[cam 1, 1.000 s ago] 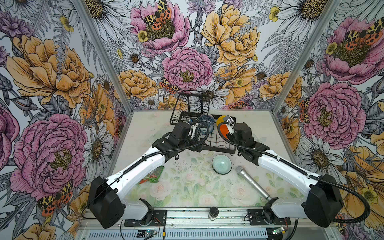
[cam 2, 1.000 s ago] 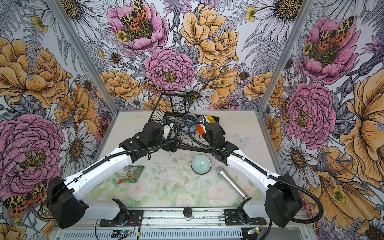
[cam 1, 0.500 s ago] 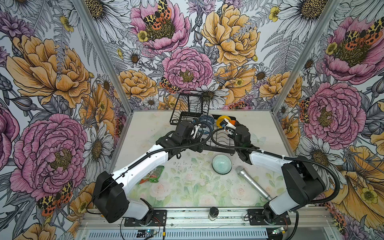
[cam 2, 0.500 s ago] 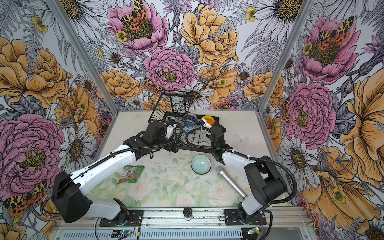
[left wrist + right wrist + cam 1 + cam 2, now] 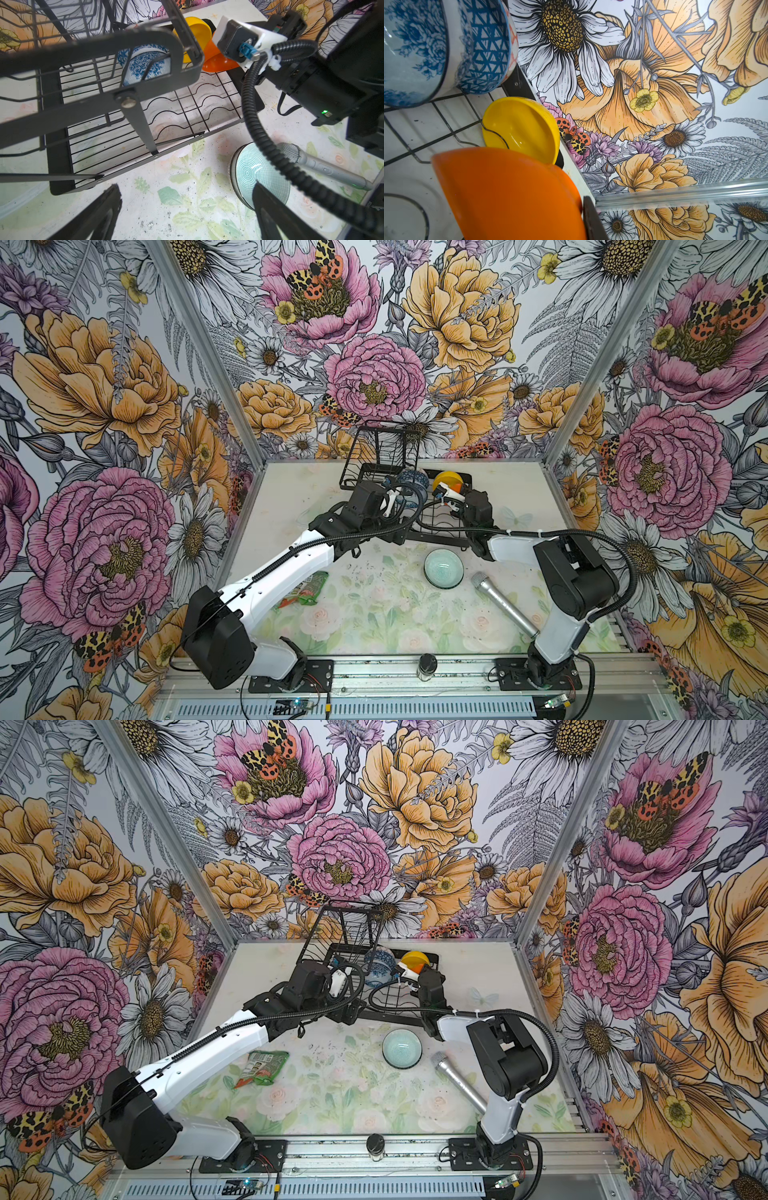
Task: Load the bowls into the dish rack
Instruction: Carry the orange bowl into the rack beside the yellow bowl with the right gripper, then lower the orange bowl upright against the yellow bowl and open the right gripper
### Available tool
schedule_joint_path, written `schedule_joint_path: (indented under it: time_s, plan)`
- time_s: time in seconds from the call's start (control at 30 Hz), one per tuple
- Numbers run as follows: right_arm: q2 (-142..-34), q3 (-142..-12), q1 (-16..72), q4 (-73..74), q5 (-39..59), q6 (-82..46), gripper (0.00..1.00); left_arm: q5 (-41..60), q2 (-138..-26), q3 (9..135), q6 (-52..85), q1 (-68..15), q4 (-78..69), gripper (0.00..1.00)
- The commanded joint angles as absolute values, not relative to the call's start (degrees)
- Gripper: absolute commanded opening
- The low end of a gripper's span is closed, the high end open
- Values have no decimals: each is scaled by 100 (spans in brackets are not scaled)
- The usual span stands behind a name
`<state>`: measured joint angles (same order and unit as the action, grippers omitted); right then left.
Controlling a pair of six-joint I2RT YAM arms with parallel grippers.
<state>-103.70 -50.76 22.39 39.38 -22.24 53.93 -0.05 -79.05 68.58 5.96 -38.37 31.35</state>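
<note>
Take 12 o'clock as the back wall [image 5: 374,344] and 6 as the front rail [image 5: 374,674]. Nearest you, a small jar [image 5: 427,664] stands on the rail at 6. A microphone [image 5: 500,603] lies at 4 and a green packet [image 5: 307,591] at 8; neither is yours to load.

The mint bowl [image 5: 443,570] is. It sits mouth up on the table [image 5: 374,626] just right of centre, outside the dish rack [image 5: 434,536] and near its front edge. Your left gripper [image 5: 187,187] hangs near the rack's front-left corner, fingers spread wide and empty, as a second ago.

The change is on the right. The right arm [image 5: 569,572] has folded its elbow up and pushed towards 12, carrying the orange bowl [image 5: 512,193] from over the rack's middle wires to the back row. The right gripper [image 5: 455,497] is pinched tight on the bowl's rim. The bowl is tipped on edge just in front of the yellow bowl [image 5: 521,128]; whether they touch I can't tell. Towards 9 from them, the floral bowl [image 5: 415,52] and blue geometric bowl [image 5: 483,47] stand on edge in the tray.

So this bowl looks one release from loaded, and the mint bowl is what's left on the table.
</note>
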Motion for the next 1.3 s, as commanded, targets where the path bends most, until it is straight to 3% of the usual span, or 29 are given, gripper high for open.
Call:
schedule_joint_path:
  time_s: [0.0, 1.27]
  plan:
    - [-10582, -5372, 2202, 4390, -2131, 5542, 0, 133, -7722, 6838, 536, -3777, 3138, 99]
    - [-11752, -6117, 2091, 4464, -1820, 6349, 0, 151, -7682, 6691, 510, -3683, 3147, 99]
